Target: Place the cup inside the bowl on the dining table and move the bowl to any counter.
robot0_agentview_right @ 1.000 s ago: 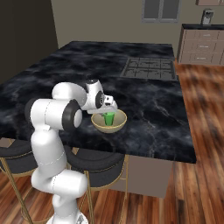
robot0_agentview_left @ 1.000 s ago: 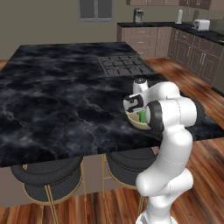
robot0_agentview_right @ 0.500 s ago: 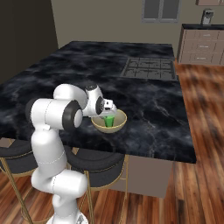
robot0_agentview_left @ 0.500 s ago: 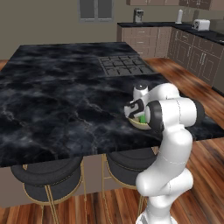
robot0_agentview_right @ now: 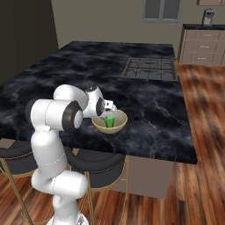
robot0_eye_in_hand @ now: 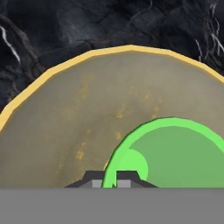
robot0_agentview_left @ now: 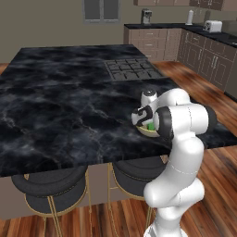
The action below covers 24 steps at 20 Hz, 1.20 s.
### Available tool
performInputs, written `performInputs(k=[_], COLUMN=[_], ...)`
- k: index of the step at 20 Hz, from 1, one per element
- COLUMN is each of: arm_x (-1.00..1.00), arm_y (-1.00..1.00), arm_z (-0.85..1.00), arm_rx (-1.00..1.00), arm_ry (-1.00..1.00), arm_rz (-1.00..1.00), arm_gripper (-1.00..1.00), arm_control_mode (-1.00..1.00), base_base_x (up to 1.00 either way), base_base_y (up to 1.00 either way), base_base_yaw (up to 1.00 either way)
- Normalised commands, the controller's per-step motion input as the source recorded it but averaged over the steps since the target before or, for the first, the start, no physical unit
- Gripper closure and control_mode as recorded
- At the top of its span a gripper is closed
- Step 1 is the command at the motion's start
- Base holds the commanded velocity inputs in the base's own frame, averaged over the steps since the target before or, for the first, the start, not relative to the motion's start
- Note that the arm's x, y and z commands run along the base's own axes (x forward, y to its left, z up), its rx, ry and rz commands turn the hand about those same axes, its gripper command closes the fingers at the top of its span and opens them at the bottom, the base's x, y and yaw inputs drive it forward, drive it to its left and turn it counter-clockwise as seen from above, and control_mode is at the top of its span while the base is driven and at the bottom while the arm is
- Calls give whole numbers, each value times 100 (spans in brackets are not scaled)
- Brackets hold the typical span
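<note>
Hand has sunk; fingers [robot0_eye_in_hand: 127,176] apparently pinch cup [robot0_eye_in_hand: 175,153] rim inside bowl [robot0_eye_in_hand: 78,118].

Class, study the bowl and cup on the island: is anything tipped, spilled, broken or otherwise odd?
Nothing stands out. The green cup stands upright inside the tan bowl, which sits level near the dining table's front edge. No spill or damage shows. The gripper is shut on the cup's rim.

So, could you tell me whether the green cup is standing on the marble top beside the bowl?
No, the right base view shows the cup standing inside the bowl, within its rim.
</note>
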Motion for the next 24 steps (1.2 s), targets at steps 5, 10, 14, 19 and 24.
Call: performInputs(k=[5, 10, 14, 19, 24], arm_x=[0, 0, 0, 0, 0], arm_y=[0, 0, 0, 0, 0], arm_z=[0, 0, 1, 17, 19], arm_rx=[0, 0, 0, 0, 0], arm_ry=[0, 0, 0, 0, 0], arm_rz=[0, 0, 0, 0, 0], arm_gripper=[-100, -100, -100, -100, -100], arm_control_mode=[-100, -100, -100, -100, -100], base_base_x=[0, 0, 0, 0, 0], base_base_y=[0, 0, 0, 0, 0], base_base_yaw=[0, 0, 0, 0, 0])
